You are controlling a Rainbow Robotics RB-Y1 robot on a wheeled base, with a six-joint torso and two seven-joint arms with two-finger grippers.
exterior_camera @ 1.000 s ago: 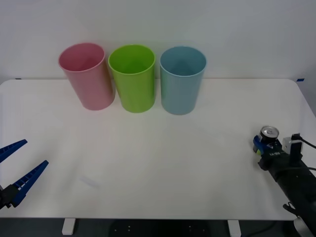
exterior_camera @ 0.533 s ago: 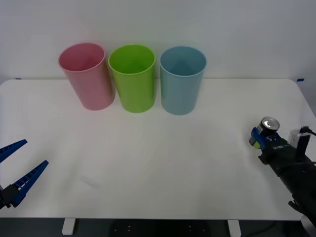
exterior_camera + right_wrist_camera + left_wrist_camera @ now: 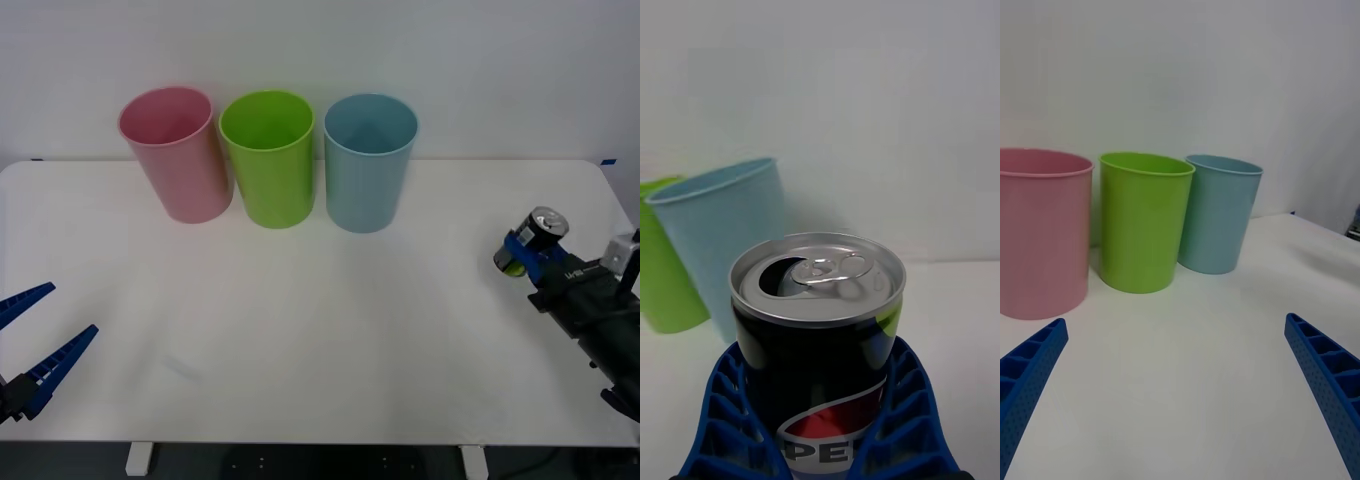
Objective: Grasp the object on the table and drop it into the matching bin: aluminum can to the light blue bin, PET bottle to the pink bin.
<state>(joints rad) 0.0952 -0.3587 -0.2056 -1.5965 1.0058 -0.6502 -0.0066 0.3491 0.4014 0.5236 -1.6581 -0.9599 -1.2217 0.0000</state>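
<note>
A small dark aluminum can (image 3: 531,240) with a silver lid and a yellow-green patch is held off the white table (image 3: 300,330) at the right side, tilted rightward. My right gripper (image 3: 527,250) is shut on it; the right wrist view shows the can (image 3: 818,337) between the blue ribbed fingers (image 3: 722,420). The light blue bin (image 3: 369,162) stands at the back, well left of the can, rightmost of the row; the pink bin (image 3: 177,153) is leftmost. My left gripper (image 3: 35,345) waits open at the near left edge, holding nothing.
A lime green bin (image 3: 268,157) stands between the pink and light blue bins, nearly touching both. All three bins are upright and open-topped along the table's far edge, in front of a white wall.
My right gripper has lifted the can off the table and carried it slightly up and left, tilting it. The left arm and the bins have not moved.
</note>
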